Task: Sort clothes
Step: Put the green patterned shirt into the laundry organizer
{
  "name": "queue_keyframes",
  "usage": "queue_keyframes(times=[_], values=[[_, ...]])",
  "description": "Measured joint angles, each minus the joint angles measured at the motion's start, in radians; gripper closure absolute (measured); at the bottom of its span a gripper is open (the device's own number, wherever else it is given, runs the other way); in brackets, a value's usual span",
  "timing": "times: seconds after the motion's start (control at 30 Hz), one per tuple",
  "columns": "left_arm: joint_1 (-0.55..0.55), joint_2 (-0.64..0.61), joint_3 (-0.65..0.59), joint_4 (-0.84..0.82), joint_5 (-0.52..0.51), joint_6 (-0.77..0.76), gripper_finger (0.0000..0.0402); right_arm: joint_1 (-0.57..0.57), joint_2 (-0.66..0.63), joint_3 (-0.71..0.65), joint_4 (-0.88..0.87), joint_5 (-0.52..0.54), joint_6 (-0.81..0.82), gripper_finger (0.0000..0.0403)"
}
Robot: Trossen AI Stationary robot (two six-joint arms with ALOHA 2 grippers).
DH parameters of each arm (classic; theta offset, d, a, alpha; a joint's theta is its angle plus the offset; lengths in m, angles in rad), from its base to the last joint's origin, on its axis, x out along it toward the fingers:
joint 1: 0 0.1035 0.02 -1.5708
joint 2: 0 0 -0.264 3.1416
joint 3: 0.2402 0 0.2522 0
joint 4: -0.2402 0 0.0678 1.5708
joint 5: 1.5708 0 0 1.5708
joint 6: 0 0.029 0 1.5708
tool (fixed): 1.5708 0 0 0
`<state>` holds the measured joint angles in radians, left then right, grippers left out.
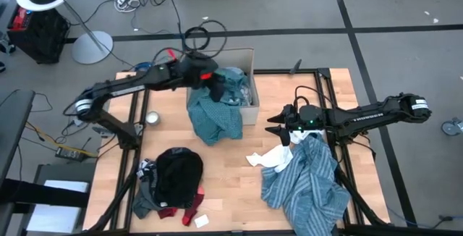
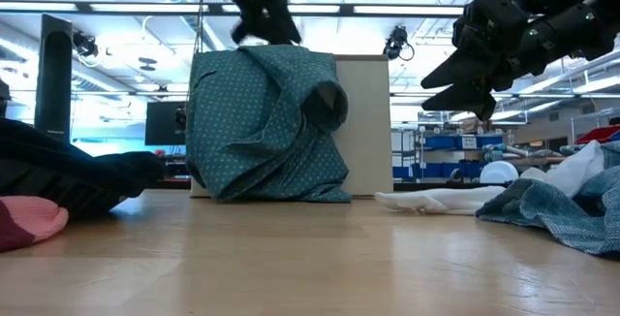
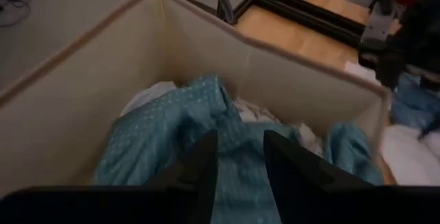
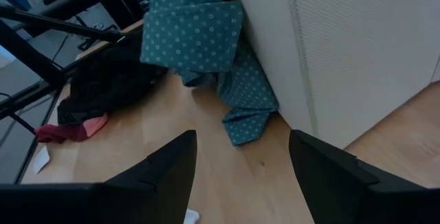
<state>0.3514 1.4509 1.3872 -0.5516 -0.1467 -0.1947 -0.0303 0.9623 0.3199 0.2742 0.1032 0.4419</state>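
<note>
Hovering left claw (over box).

Tan box, wood table, small tin

Teal shirt draped over box; left gripper above.

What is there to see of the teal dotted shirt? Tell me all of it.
The teal dotted shirt is soft, crumpled fabric, teal with small pale dots. It drapes over the front wall of the tan box, part lying inside on white pieces, the rest hanging down the outside and pooling on the wooden table. The left gripper sits right over the part inside the box, fingers apart with fabric between them; whether it grips is unclear.
</note>
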Motion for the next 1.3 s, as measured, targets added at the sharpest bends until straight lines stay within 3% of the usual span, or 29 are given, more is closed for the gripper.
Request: queue_keyframes(times=[0.27,0.57,0.7,0.87,1.0,1.17,1.3], values=[[-0.214,-0.111,-0.036,-0.163,-0.205,-0.065,0.0278,0.041,0.013,0.0,-0.001,-0.012,0.027,0.017],[-0.521,-0.229,-0.389,-0.061,-0.4,-0.336,0.0278,0.085,0.167,0.0,0.066,0.004,-0.002,0.017],[-0.626,-0.288,-0.545,0.057,-0.426,-0.441,0.0278,0.11,0.278,0.016,0.177,0.019,-0.068,0.017],[-0.707,-0.296,-0.664,0.097,-0.426,-0.532,0.0285,0.16,0.417,0.139,0.168,0.118,-0.227,0.0174],[-0.733,-0.284,-0.724,0.096,-0.426,-0.567,0.0319,0.212,0.513,0.277,0.059,0.273,-0.351,0.0175],[-0.739,-0.286,-0.767,0.114,-0.473,-0.572,0.0361,0.245,0.591,0.433,-0.164,0.408,-0.376,0.0175],[-0.721,-0.277,-0.796,0.123,-0.495,-0.552,0.0395,0.246,0.653,0.509,-0.218,0.471,-0.416,0.0176]])
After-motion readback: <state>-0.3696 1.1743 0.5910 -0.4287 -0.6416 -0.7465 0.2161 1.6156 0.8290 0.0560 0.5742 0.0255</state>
